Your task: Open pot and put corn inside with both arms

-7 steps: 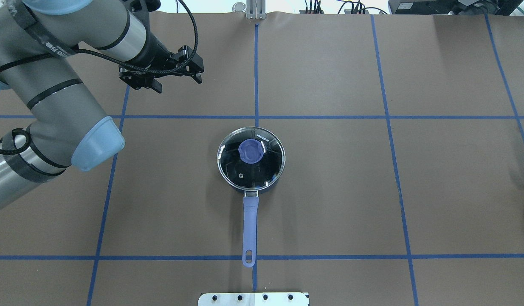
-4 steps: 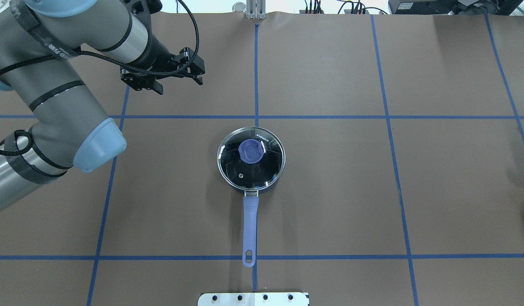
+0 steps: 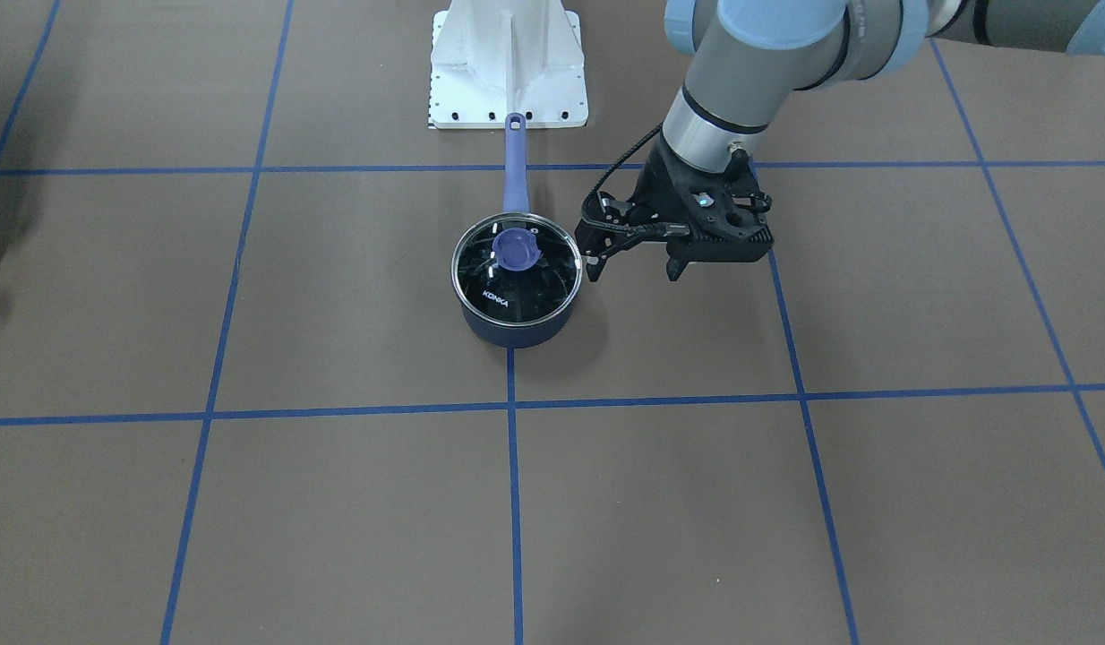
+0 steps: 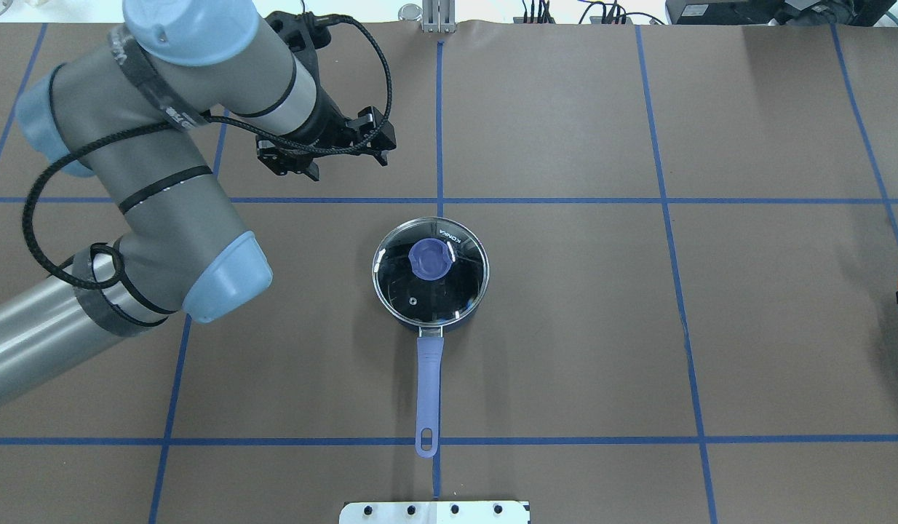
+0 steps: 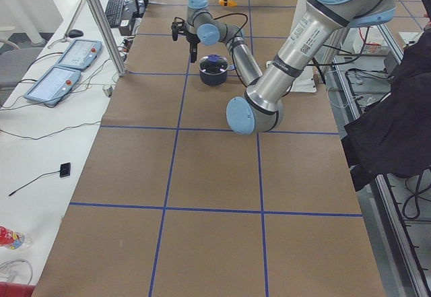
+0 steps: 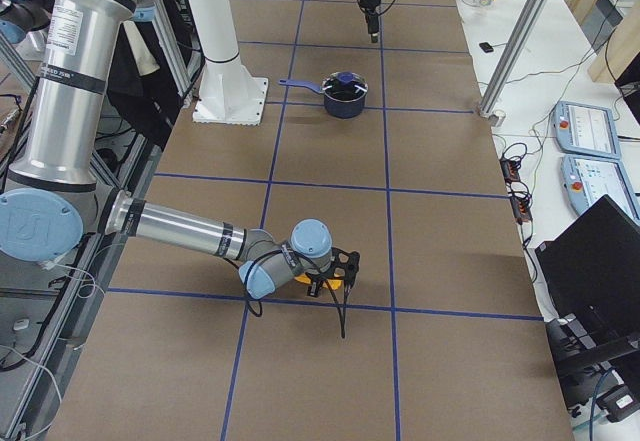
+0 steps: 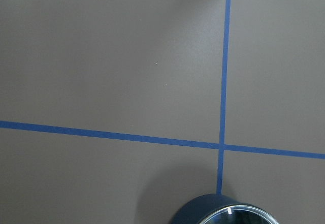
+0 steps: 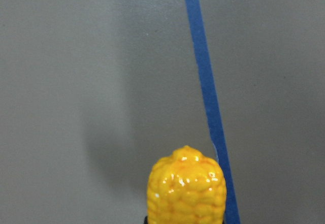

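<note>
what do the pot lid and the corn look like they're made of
The lid looks like clear glass with a shiny metal rim: glare streaks, dark interior visible through it. The corn looks like glossy moulded plastic: hard highlights on uniform kernels.

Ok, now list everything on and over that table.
pot: one, dark navy with periwinkle handle, table centre
lid: one, glass with blue knob, seated on the pot
corn: one, yellow, in the right gripper, at the table's right end
tape lines: several, blue, gridding the brown table
mount: one, white, just past the pot's handle tip
left gripper: one, black, open, empty, near the pot
right gripper: one, black, shut on the corn
</note>
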You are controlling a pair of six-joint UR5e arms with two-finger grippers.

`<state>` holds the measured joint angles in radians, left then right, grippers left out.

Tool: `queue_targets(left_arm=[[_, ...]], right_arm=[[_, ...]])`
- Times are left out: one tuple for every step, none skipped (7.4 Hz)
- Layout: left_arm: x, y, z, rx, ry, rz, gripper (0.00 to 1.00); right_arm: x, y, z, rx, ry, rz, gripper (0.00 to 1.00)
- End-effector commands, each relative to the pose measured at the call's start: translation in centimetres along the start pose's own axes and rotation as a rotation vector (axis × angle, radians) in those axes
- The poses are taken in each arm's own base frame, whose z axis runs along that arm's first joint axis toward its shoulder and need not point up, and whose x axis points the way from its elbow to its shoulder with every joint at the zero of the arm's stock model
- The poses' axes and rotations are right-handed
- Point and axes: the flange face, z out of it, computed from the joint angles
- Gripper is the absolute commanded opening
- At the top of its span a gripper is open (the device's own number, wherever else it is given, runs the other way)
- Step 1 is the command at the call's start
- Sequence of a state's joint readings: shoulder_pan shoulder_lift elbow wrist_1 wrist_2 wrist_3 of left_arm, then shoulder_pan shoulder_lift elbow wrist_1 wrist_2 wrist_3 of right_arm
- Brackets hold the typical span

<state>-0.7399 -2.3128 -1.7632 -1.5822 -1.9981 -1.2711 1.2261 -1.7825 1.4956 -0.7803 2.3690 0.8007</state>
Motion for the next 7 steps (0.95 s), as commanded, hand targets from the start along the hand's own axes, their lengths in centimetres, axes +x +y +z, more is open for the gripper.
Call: queue_targets(left_arm=[[2.1,2.2,1.6,-0.021,-0.016,0.001,0.97],[3.9,3.7,2.1,-0.023,-0.034,0.010,0.97],[5.7,4.9,3.2,-0.031,-0.044,0.003,0.97],[7.5,5.5,4.1,-0.038,-0.050,-0.007,0.97],[8.7,6.0,4.9,-0.039,-0.057,-0.014,0.97],[8.7,6.5,5.7,-0.045,-0.070,-0.011,0.97],[8.7,7.6,7.5,-0.040,-0.097,-0.001,0.97]], right_arm=[[-6.2,-5.1,-3.6,-0.008,-0.058,0.033,0.16],[-8.7,-6.4,-5.3,0.000,-0.057,0.042,0.17],[-10.7,-8.2,-6.7,0.014,-0.065,0.047,0.17],[-12.2,-9.4,-7.4,0.019,-0.067,0.050,0.17],[-12.8,-10.3,-8.4,0.037,-0.076,0.046,0.17],[-13.4,-10.7,-8.6,0.040,-0.078,0.044,0.17],[-13.9,-11.0,-8.8,0.042,-0.080,0.040,0.18]])
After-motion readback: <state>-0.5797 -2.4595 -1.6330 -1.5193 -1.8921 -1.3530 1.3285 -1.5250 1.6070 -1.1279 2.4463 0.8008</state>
